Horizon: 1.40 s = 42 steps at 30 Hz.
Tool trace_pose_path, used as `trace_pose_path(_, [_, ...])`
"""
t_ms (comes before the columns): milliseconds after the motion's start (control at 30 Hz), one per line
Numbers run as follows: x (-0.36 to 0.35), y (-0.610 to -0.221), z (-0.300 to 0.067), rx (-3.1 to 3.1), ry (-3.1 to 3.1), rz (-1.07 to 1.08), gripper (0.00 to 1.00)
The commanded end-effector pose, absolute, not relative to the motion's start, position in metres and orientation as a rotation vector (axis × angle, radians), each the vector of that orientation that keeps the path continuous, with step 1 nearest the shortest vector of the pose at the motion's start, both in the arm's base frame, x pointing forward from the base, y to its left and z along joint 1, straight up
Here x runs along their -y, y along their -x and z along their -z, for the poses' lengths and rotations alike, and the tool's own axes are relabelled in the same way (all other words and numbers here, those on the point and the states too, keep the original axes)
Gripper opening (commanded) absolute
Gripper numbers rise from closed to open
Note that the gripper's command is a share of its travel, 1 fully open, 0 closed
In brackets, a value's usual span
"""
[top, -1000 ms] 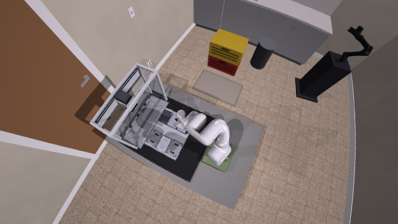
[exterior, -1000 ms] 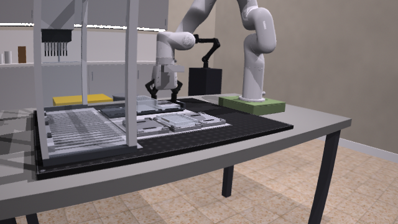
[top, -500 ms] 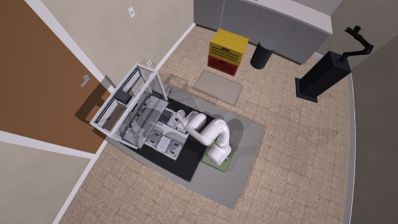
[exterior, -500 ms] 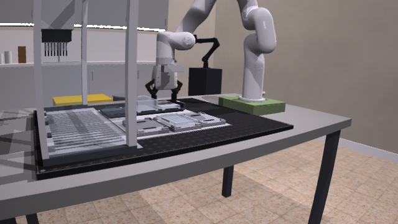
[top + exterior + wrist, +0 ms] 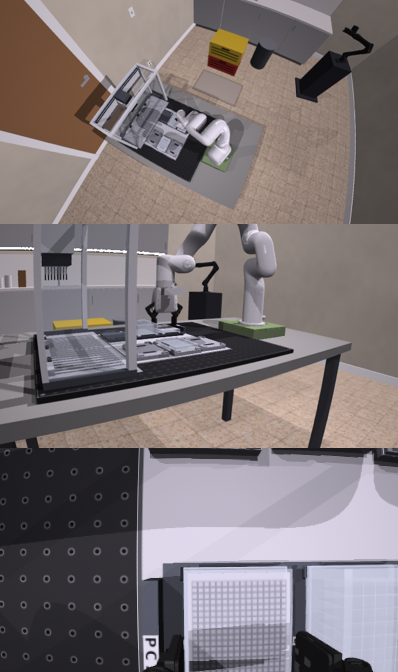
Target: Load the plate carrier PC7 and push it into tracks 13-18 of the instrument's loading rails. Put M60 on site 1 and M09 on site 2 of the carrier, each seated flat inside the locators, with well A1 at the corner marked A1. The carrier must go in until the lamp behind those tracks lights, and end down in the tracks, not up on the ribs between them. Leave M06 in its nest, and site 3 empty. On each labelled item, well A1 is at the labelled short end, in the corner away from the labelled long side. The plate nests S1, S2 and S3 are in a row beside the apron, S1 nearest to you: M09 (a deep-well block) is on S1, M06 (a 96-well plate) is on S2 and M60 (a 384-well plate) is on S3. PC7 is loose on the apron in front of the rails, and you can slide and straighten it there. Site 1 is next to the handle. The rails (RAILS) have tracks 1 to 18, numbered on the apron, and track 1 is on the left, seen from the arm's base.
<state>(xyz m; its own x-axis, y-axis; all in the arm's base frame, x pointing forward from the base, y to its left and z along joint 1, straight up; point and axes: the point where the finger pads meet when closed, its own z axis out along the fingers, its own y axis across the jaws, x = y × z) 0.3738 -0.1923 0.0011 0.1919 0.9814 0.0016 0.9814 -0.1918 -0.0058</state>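
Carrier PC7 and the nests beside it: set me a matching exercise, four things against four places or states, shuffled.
Column one:
1. M60
2. M09
3. M06
4. End effector

Column two:
A. In the middle nest
B. Standing open
C. On the carrier's site beside the PC7 label
D. On the carrier's middle site

Right pairs: 1-C, 2-D, 3-A, 4-B.

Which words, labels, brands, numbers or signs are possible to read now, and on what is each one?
"PC": white label on the dark plate carrier's end; the rest is cut off.
Grey marks on the white robot arm: too small to read.
I can read no others.
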Motion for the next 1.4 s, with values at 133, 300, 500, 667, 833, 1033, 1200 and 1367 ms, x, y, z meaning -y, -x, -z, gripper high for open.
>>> trace_pose_path(133, [0.193, -0.375, -0.011, 1.996, 2.424, 0.001, 1.00])
trace_pose_path(300, [0.193, -0.375, -0.020, 1.996, 2.424, 0.001, 1.00])
trace_pose_path(500, [0.193, -0.375, -0.030, 1.996, 2.424, 0.001, 1.00])
trace_pose_path(667, [0.193, -0.375, -0.035, 1.996, 2.424, 0.001, 1.00])
trace_pose_path(833, [0.193, -0.375, -0.043, 1.996, 2.424, 0.001, 1.00])
trace_pose_path(1033, [0.193, -0.375, -0.053, 1.996, 2.424, 0.001, 1.00])
trace_pose_path(1200, [0.193, -0.375, -0.058, 1.996, 2.424, 0.001, 1.00])
trace_pose_path(1367, [0.193, -0.375, -0.066, 1.996, 2.424, 0.001, 1.00])
